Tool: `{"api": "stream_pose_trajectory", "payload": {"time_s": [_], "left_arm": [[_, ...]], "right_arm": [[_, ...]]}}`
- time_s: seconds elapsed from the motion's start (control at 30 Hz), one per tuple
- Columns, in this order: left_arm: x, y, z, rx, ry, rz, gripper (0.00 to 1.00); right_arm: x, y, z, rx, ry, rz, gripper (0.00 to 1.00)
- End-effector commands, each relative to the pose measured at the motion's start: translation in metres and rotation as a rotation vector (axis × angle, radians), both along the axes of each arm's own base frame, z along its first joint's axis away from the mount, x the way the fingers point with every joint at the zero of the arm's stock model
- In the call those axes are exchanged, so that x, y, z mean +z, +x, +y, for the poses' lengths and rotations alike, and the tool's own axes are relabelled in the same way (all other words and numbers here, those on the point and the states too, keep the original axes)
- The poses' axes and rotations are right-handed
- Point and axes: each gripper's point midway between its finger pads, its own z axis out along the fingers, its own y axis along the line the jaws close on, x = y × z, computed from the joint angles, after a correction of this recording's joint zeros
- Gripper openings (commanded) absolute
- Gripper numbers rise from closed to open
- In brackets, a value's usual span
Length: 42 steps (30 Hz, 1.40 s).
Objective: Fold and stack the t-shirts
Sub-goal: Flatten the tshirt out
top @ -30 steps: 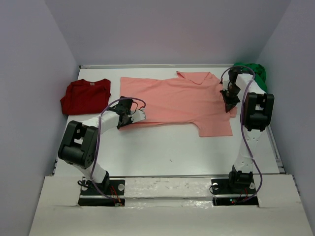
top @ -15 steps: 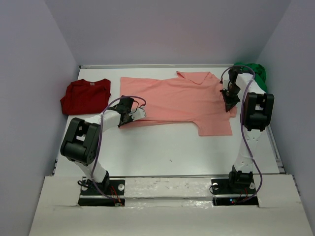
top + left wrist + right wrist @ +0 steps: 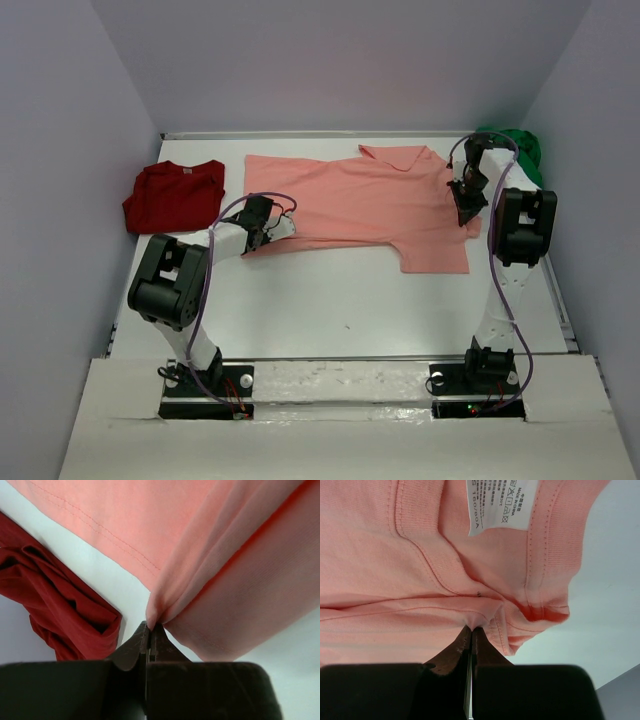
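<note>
Salmon-pink shirt (image 3: 360, 205): lies mostly flat on the white surface (image 3: 340, 300), stretched between the two tools, with its hem end at the left tool and its neck end at the right tool.
Left tool (image 3: 150, 630): its jaws are pressed together on a small pinch of the salmon-pink shirt at the hem corner. The cloth gathers at the tips and fans away from them in soft folds.
Right tool (image 3: 471, 631): its jaws are clamped tight on a pinch of the same shirt at the neck end, just below the ribbed collar band.
Care label (image 3: 502, 505): white with small print, sewn inside the collar. It sits ahead of the right tool's tips and slightly to their right.
Dark red shirt (image 3: 175, 195): a compact, slightly rumpled shape on the surface, off to the left of the left tool. It is near the salmon-pink hem but apart from it, with a strip of bare surface between them.
Green shirt (image 3: 520, 148): bunched in a heap beyond the right tool on its outer side, partly hidden by the right arm, and touched by neither tool.
</note>
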Motion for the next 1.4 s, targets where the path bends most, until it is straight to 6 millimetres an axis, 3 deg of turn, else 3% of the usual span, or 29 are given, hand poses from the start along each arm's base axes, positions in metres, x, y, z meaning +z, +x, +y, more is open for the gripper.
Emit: {"api": "stream_pose_trajectory", "payload": {"time_s": [0.0,0.13,0.3,0.43,0.57,0.77,0.87,0.93,1.03,1.07,1.13,1.17,1.2,1.27,1.37], "left_arm": [[0.013,0.008,0.008,0.030,0.038,-0.035,0.06],[0.013,0.006,0.010,0.032,0.044,-0.035,0.17],[0.018,0.008,0.010,0.041,0.040,-0.055,0.33],[0.029,0.013,0.011,0.060,0.033,-0.104,0.40],[0.047,0.019,0.018,0.107,0.055,-0.184,0.42],[0.091,0.025,0.021,0.184,-0.031,-0.311,0.46],[0.116,0.026,0.022,0.252,-0.177,-0.351,0.45],[0.130,0.029,0.016,0.264,-0.310,-0.358,0.42],[0.139,0.016,0.008,0.266,-0.447,-0.365,0.42],[0.153,0.013,0.007,0.264,-0.489,-0.411,0.42],[0.146,0.003,0.003,0.249,-0.520,-0.403,0.45],[0.152,-0.001,0.002,0.242,-0.543,-0.424,0.45],[0.144,-0.007,0.001,0.230,-0.549,-0.402,0.46],[0.147,-0.014,0.002,0.225,-0.565,-0.420,0.49],[0.138,-0.024,0.007,0.228,-0.570,-0.410,0.50]], "right_arm": [[0.006,0.011,-0.005,0.005,-0.033,-0.029,0.00],[0.005,0.010,-0.004,0.007,-0.028,-0.025,0.05],[0.007,0.011,-0.004,0.008,-0.027,-0.030,0.27],[0.009,0.011,-0.003,0.012,-0.022,-0.033,0.39],[0.017,0.013,-0.002,0.014,-0.018,-0.058,0.45],[0.056,0.020,-0.002,0.031,-0.025,-0.161,0.48],[0.086,0.018,0.007,0.086,0.015,-0.252,0.46],[0.107,0.001,0.014,0.133,0.040,-0.294,0.46],[0.127,-0.018,0.018,0.223,0.042,-0.345,0.46],[0.139,-0.030,0.019,0.265,0.031,-0.388,0.47],[0.149,-0.041,0.021,0.307,0.022,-0.427,0.48],[0.155,-0.054,0.026,0.348,0.034,-0.449,0.52],[0.155,-0.062,0.028,0.378,0.043,-0.445,0.54],[0.149,-0.082,0.033,0.429,0.050,-0.405,0.54],[0.127,-0.112,0.036,0.496,0.063,-0.314,0.49]]}}
